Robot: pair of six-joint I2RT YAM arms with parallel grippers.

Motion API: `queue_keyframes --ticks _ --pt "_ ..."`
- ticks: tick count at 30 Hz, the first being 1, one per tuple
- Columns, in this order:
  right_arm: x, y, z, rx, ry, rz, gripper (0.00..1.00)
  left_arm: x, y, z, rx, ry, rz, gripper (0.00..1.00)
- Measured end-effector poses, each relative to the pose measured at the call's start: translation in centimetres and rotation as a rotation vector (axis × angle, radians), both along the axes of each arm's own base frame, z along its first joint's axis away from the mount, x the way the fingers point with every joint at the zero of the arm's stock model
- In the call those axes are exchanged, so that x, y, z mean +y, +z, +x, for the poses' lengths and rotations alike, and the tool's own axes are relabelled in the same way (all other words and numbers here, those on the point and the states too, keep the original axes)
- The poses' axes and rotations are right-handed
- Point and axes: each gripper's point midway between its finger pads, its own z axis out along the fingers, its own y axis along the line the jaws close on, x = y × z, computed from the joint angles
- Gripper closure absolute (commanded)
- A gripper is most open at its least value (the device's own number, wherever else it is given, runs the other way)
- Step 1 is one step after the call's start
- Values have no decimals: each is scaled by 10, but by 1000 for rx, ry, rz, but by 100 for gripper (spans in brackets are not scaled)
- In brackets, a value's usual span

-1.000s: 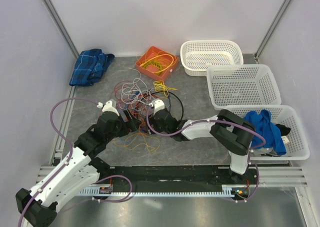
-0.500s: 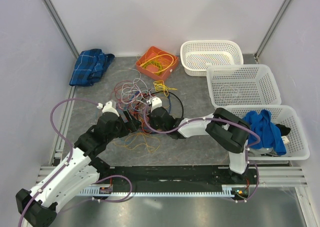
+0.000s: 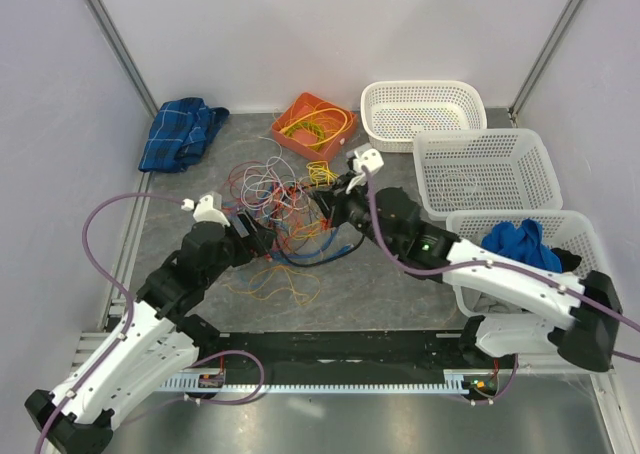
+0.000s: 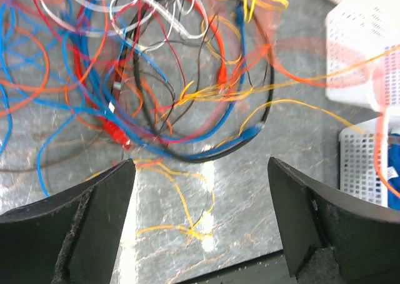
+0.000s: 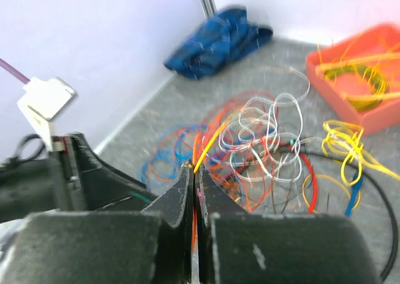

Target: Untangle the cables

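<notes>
Pinches orange-yellow cable (image 5: 209,143) in right tool (image 5: 194,171), jaws now together, apart a moment ago; hauls toward 1 o'clock, stretching cable tangle (image 3: 280,199). Keeps left tool (image 4: 200,168) gaping, empty, at 7 o'clock.

The cables (image 3: 283,192) are thin plastic-coated strands, smooth and slightly shiny. The table (image 3: 400,284) is a grey mottled sheet, smooth, with a bright glare near the left gripper (image 4: 201,171), whose fingers (image 4: 94,221) look matt black and faintly grainy. On the right, the baskets (image 3: 420,87) are white perforated plastic — matt. The far tray (image 3: 297,108) is orange plastic. The far-left cloth (image 3: 180,132) is soft checked fabric — creased.
</notes>
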Motion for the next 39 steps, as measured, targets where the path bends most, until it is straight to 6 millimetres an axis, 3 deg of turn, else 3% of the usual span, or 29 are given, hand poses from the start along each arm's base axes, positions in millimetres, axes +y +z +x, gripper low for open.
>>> queue_keyframes --ticks 3,7,14,18,27,35,39 --pt "-17 28 -10 -34 -1 38 100 2 12 4 -37 8 6 7" --pt "-34 39 -20 -40 -4 37 100 -1 28 10 -101 -2 -4 8" --pt "-47 36 -28 -26 -3 17 100 -22 72 18 -291 -82 -126 8" --pt "-50 28 -30 -12 -2 1 100 -36 86 23 -342 -133 -174 10" --pt "-61 34 -38 -11 1 19 100 -79 77 30 -342 -340 -162 12" --pt "-63 34 -41 -6 5 24 100 -101 101 21 -442 -496 -197 15" --pt "-63 34 -41 -2 9 28 100 -112 99 24 -437 -549 -191 22"
